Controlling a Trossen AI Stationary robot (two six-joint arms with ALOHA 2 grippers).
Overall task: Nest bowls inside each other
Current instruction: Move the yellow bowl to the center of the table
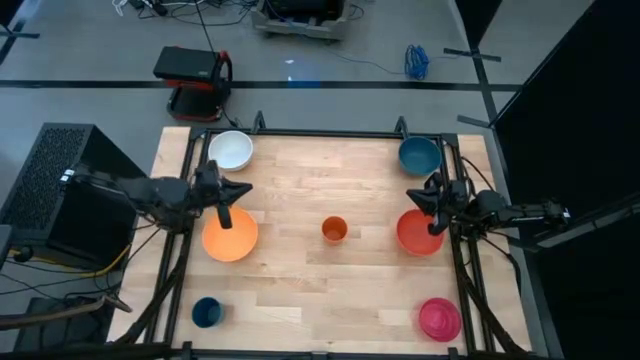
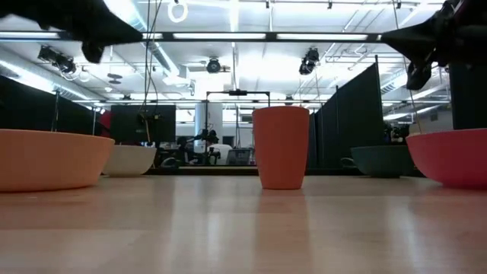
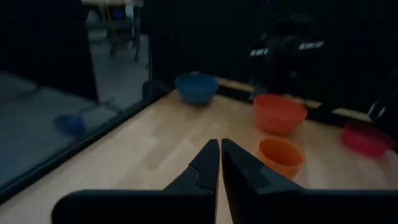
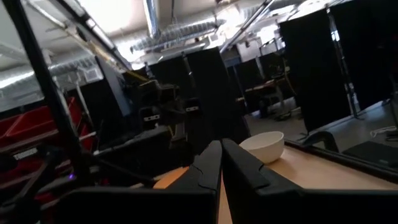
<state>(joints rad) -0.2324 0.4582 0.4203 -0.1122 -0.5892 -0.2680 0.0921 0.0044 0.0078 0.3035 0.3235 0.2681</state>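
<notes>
Five bowls rest apart on their bases on the wooden table: white [image 1: 231, 150] at the far left, orange [image 1: 230, 236] at the left, teal-blue [image 1: 419, 155] at the far right, red-orange [image 1: 419, 232] at the right, magenta-pink [image 1: 439, 319] at the near right. My left gripper [image 1: 224, 213] hangs shut above the orange bowl's far rim, holding nothing. My right gripper [image 1: 436, 224] hangs shut above the red-orange bowl's right rim, also with nothing in it. Both grippers' fingers meet in the wrist views, left [image 3: 220, 149] and right [image 4: 221, 148].
A small narrow orange cup [image 1: 334, 229] stands at the table's middle and a small dark blue cup [image 1: 206, 312] at the near left. A black frame rail [image 1: 330, 133] runs along the far edge. Bare wood lies between the cups and bowls.
</notes>
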